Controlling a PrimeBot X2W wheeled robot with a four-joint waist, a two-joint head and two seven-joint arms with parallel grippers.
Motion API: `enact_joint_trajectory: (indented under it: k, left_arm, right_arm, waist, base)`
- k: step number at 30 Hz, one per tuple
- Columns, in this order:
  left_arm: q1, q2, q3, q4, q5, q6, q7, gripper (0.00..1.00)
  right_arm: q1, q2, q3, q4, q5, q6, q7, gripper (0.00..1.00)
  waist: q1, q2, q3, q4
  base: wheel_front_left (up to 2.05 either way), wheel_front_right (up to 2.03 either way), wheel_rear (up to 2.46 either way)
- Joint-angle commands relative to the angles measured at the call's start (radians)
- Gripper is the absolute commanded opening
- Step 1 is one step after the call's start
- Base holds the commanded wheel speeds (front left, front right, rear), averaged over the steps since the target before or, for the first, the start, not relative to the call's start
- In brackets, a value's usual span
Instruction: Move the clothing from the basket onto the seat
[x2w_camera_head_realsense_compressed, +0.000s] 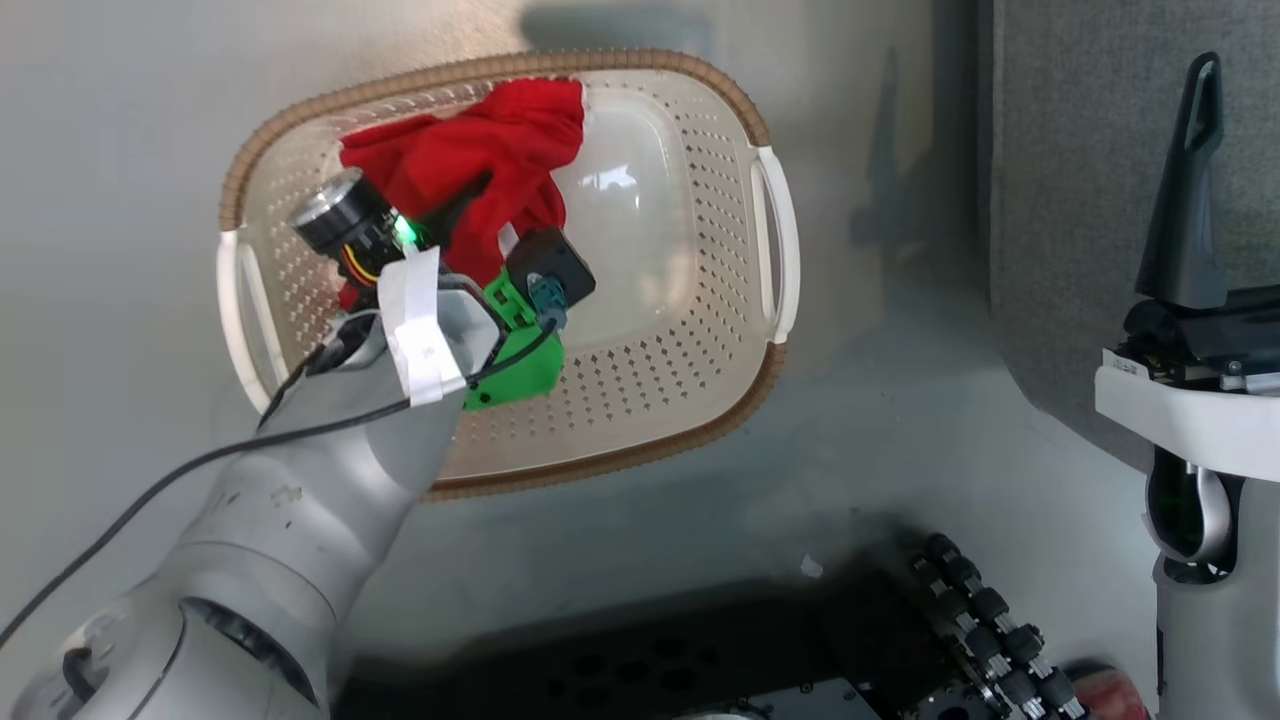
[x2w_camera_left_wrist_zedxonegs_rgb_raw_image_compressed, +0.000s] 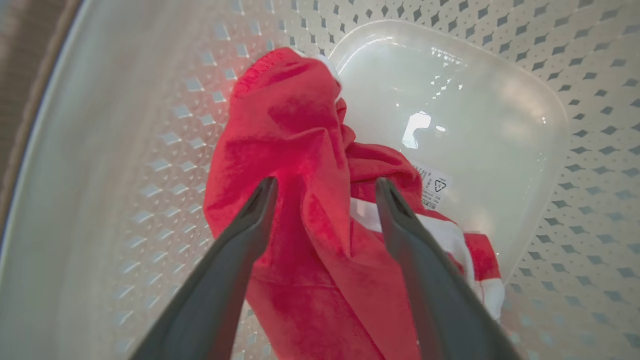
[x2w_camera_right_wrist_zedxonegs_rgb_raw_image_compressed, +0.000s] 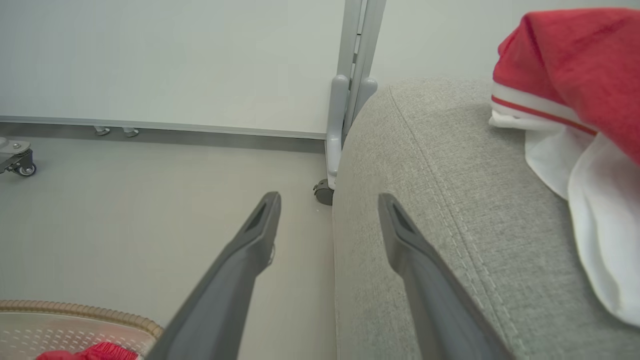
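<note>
The left gripper (x2w_camera_left_wrist_zedxonegs_rgb_raw_image_compressed: 325, 186), fingers open, straddles red clothing (x2w_camera_left_wrist_zedxonegs_rgb_raw_image_compressed: 295, 130) in the basket (x2w_camera_left_wrist_zedxonegs_rgb_raw_image_compressed: 575, 75); the right gripper (x2w_camera_right_wrist_zedxonegs_rgb_raw_image_compressed: 329, 200) is open beside the seat (x2w_camera_right_wrist_zedxonegs_rgb_raw_image_compressed: 450, 200).

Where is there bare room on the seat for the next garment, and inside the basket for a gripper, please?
The seat is bare from its rounded edge across the stitched seam up to the red and white garment. In the basket, the floor toward the right handle is free; the red clothing and left gripper crowd the left side.
</note>
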Motion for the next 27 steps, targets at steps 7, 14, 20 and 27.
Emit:
enact_joint_trajectory:
  k: [7,14,20,27]
  left_arm:
    - [-0.067,0.006,-0.052,0.04,0.005,0.018,0.056,1.0]
    - [-0.082,0.006,-0.047,0.063,-0.036,0.017,0.05,0.0]
    - [-0.08,0.006,-0.042,0.069,-0.076,-0.006,-0.005,0.0]
    - [-0.03,0.006,0.002,0.046,-0.165,-0.03,-0.079,0.0]
  right_arm:
    - [-0.008,-0.02,0.0,-0.029,-0.016,-0.001,-0.003,1.0]
    - [-0.025,-0.029,0.023,-0.047,0.004,-0.001,-0.003,1.0]
    - [-0.032,-0.033,0.032,-0.05,-0.002,-0.001,-0.003,1.0]
    - [-0.046,-0.011,0.015,-0.031,0.04,-0.001,-0.003,1.0]
  waist:
    - [-0.0002,0.0,0.064,-0.008]
    - [-0.0002,0.0,0.084,0.003]
    - [-0.0002,0.0,0.087,0.005]
    - [-0.0002,0.0,0.046,0.011]
  base:
    - [0.0,0.0,0.0]
    - [0.0,0.0,0.0]
    - [0.0,0.0,0.0]
    - [0.0,0.0,0.0]
